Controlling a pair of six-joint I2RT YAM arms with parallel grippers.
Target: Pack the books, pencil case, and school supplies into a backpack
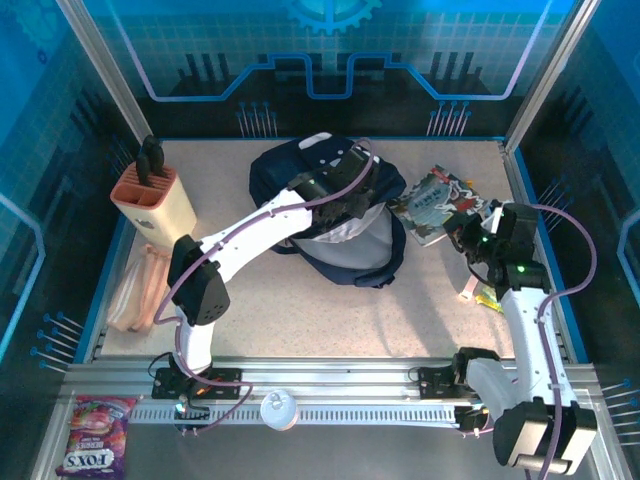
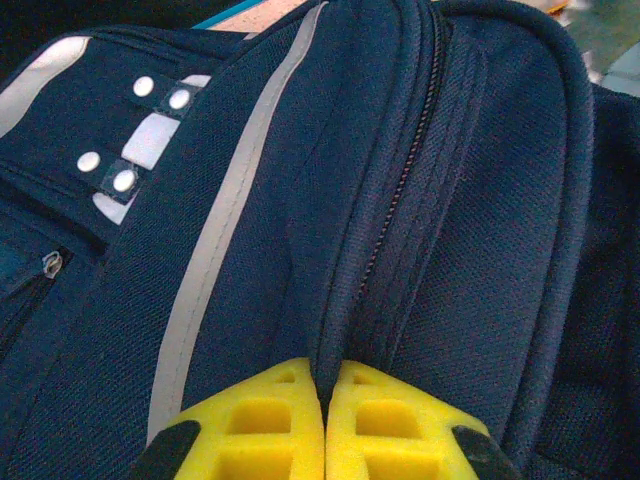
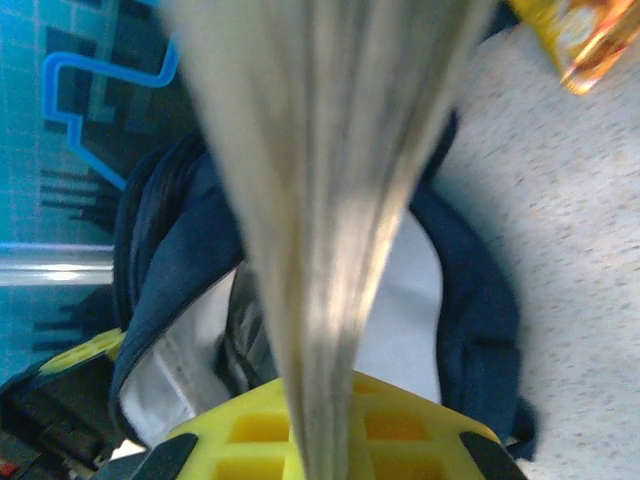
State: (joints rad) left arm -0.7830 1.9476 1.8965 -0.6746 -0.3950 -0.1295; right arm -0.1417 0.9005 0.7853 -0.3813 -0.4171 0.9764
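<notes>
One readable label is showing: "FOXS" on a purple candy bag (image 1: 95,436) lying at the lower left, off the desk (image 1: 400,310). The navy backpack (image 1: 285,170) is sitting at upper centre with its mouth gaping on pale lining; I cannot tell what is inside. The left pincer (image 2: 325,392) is pinching together on backpack fabric beside the zipper (image 2: 420,150). The right pincer (image 3: 320,445) is clamping a book (image 3: 330,200) by its page edge, right of the backpack. The pink pencil case (image 1: 140,290) is lying at the left edge, below a knife block (image 1: 150,200).

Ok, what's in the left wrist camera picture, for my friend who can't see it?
The left gripper pinches its yellow fingers shut on a fold of a dark navy backpack, beside its zipper. A pale grey stripe runs up the fabric, and white snaps sit at upper left.
</notes>
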